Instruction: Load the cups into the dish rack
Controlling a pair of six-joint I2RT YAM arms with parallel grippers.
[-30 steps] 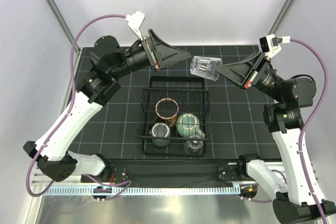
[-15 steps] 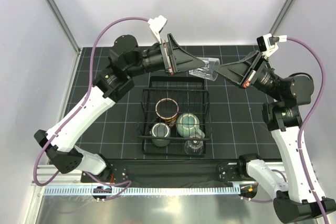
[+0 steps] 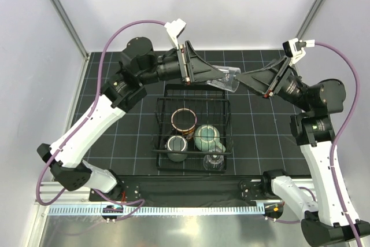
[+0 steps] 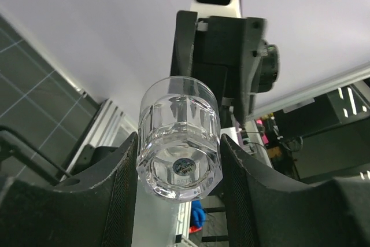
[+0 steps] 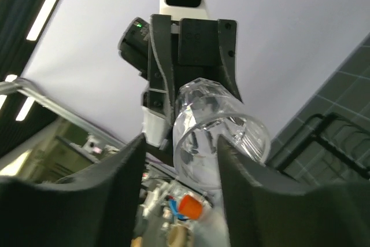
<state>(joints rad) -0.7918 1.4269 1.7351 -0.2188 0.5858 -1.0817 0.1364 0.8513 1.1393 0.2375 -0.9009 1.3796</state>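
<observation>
A clear glass (image 3: 225,77) hangs on its side in the air over the back edge of the dish rack (image 3: 158,121), between my two grippers. My left gripper (image 3: 215,76) is shut on its thick base; in the left wrist view both pads (image 4: 124,189) press the sides of the glass (image 4: 180,140). My right gripper (image 5: 180,169) stands open at the rim end of the glass (image 5: 217,131), its left finger clear of it. Inside the rack stand a red-lined dark cup (image 3: 184,121), a pale-green mug (image 3: 206,137), a dark grey-green mug (image 3: 177,147) and another clear glass (image 3: 214,160).
The rack sits in the middle of a black gridded mat (image 3: 115,137). Both arms reach inward above its far side. Metal frame posts (image 3: 58,10) rise at the back corners, and the arm bases and a rail (image 3: 185,207) line the near edge.
My left gripper moved right to the glass and shut on its base. My right gripper, which was holding the glass by its rim, has opened.
</observation>
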